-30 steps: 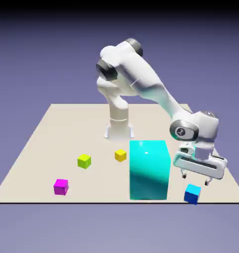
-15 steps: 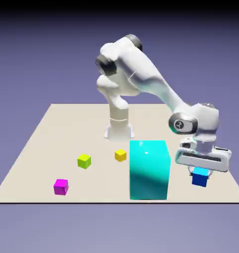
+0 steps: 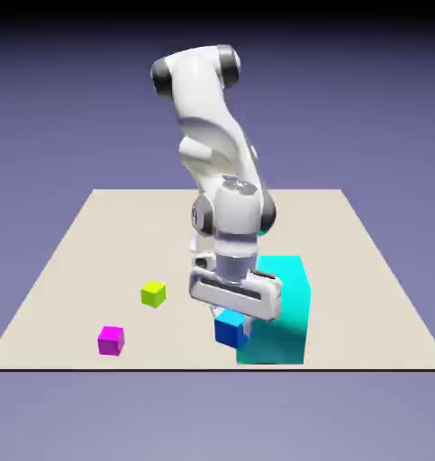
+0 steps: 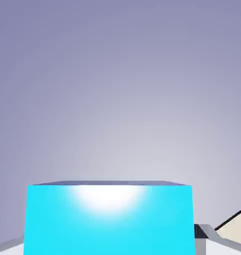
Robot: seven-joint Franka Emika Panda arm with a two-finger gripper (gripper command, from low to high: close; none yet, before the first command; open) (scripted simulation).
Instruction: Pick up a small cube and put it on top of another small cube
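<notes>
In front of the big teal block point(image 3: 288, 311), as the exterior view shows it, my tool point(image 3: 228, 312) grips the blue cube point(image 3: 230, 329), its cyan top face up.

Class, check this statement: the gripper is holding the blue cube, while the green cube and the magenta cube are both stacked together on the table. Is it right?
Not quite. The exterior view shows the green cube and the magenta cube standing apart on the table. The gripper is indeed holding the blue cube.
</notes>
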